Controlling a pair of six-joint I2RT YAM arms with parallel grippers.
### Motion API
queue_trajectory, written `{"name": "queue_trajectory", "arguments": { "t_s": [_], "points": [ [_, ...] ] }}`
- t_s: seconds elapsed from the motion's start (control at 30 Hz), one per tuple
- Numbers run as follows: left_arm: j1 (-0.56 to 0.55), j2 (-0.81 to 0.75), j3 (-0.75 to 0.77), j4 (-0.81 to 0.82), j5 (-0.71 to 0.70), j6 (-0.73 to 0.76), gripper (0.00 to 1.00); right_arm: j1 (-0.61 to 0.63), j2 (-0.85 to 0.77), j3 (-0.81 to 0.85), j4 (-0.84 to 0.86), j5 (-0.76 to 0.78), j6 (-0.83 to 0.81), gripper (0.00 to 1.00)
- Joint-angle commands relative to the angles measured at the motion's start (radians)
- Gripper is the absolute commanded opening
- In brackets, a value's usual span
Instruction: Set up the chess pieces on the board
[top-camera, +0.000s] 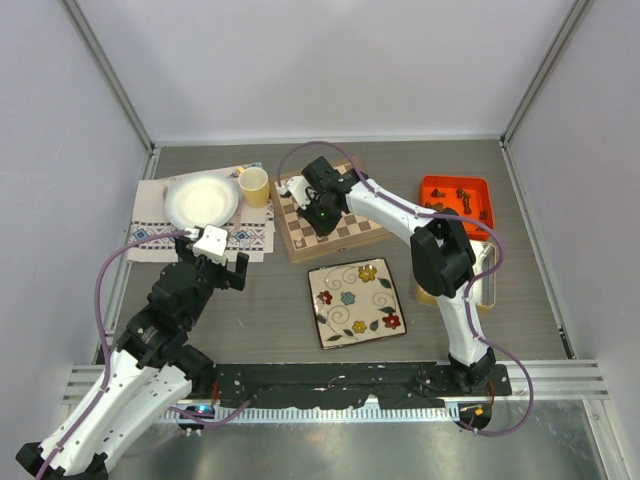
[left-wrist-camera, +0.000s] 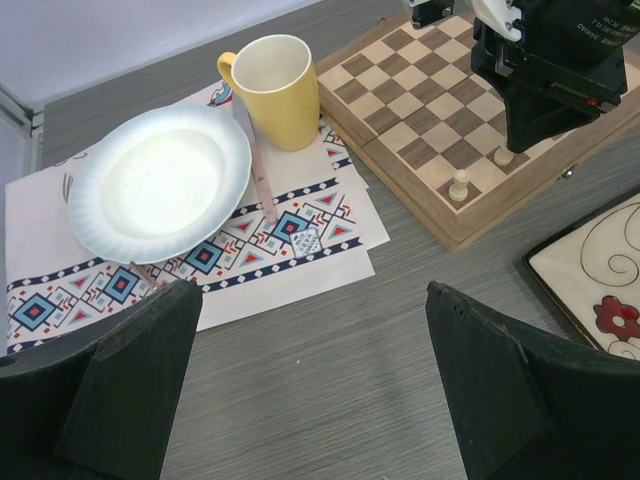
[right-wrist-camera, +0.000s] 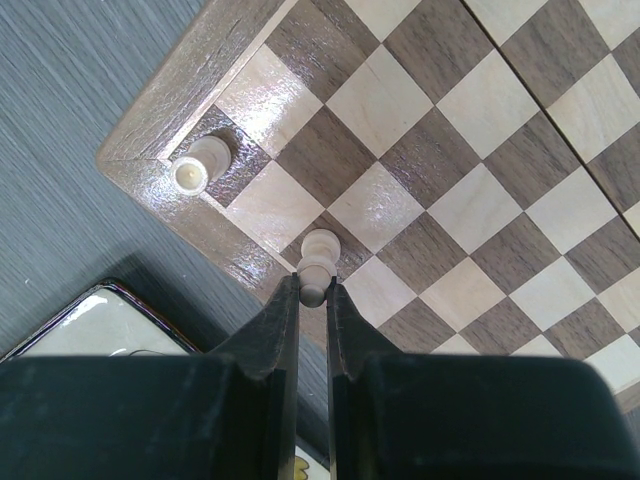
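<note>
Right wrist view: the right gripper (right-wrist-camera: 313, 285) is pinched shut on a pale piece (right-wrist-camera: 320, 245) that stands on a dark square in the board's (right-wrist-camera: 480, 150) near row. Two squares to the left, in the near left corner, a second pale piece (right-wrist-camera: 200, 165) stands free. No other squares that I can see hold anything.

Out past the board, an orange tray (top-camera: 430, 182) at the far right holds a cluster of dark pieces (top-camera: 462, 195). I can't see where the rest of the pale ones are. A floral plate (top-camera: 355, 300) lies just near of the board.

The left gripper (left-wrist-camera: 312, 295) hangs wide open and empty over bare table, beside a placemat (left-wrist-camera: 60, 290) carrying a white dish (left-wrist-camera: 160, 185) and a yellow cup (left-wrist-camera: 275, 90).

I'd judge the job barely begun: two pieces placed at most, nearly both full sets left to go.
</note>
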Motion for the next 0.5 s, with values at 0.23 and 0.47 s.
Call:
{"name": "queue_trajectory", "arguments": {
  "t_s": [0.23,0.47],
  "points": [
    [0.008,-0.005,0.013,0.055,0.015,-0.016,1.00,-0.002,-0.058,-0.009,0.005,0.022,-0.003,0.10],
    [0.010,-0.003,0.011,0.052,0.015,-0.014,1.00,-0.003,-0.057,-0.011,-0.002,0.001,0.004,0.12]
  ]
}}
